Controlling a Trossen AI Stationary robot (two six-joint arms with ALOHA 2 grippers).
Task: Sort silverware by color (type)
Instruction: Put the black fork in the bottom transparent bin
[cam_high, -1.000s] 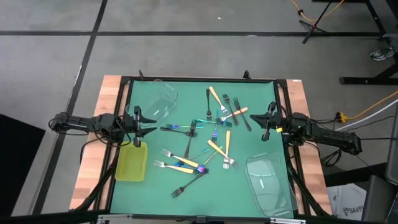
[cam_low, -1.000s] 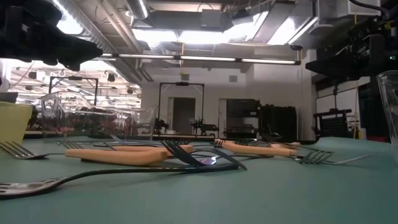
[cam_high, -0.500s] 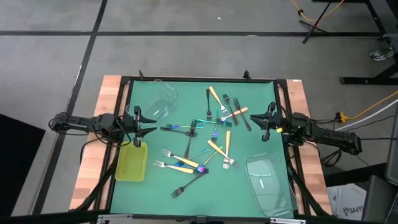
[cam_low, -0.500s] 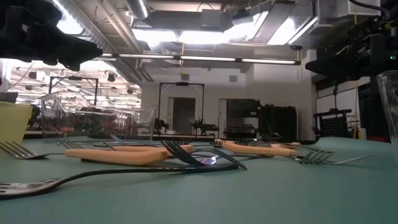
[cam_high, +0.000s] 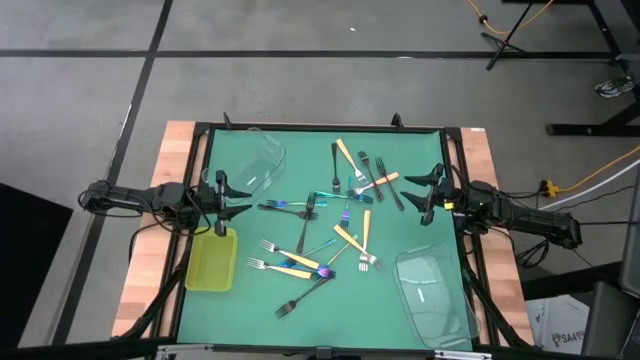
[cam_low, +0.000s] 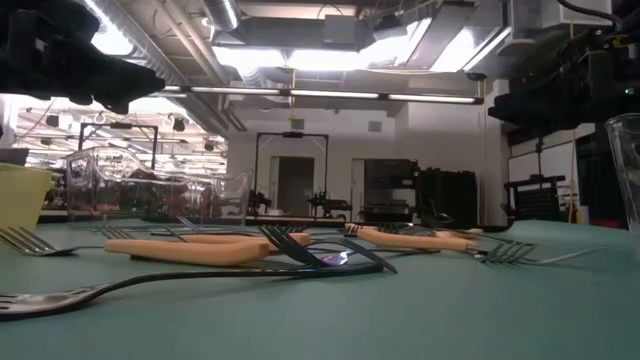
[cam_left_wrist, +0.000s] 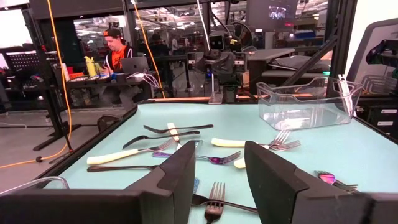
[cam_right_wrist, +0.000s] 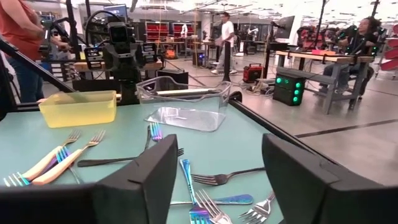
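Nothing is gripped: both sets of fingers are spread and empty. The forks (cam_high: 335, 222) are scattered mid-table (cam_high: 250, 300), between the left gripper (cam_high: 232, 206) and right gripper (cam_high: 428, 190). The nearest fork (cam_high: 394, 193), lengthwise beside the right gripper, is best approached from there.

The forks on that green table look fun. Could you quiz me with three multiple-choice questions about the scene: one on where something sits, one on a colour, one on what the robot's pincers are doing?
1. Where is the yellow-green tray?
A. near the left arm
B. near the right arm
C. at the mat's middle

2. What colour are the handles of several silver-headed forks?
A. red
B. orange-tan
C. white

3. What are both pincers holding?
A. one fork each
B. a tub
C. nothing

Answers:
1. A: the yellow-green tray lies just beside the left pincer.
2. B: an orange-tan fork shows it from above.
3. C: the left pincer and the right pincer both stand open and empty at the mat's edges.
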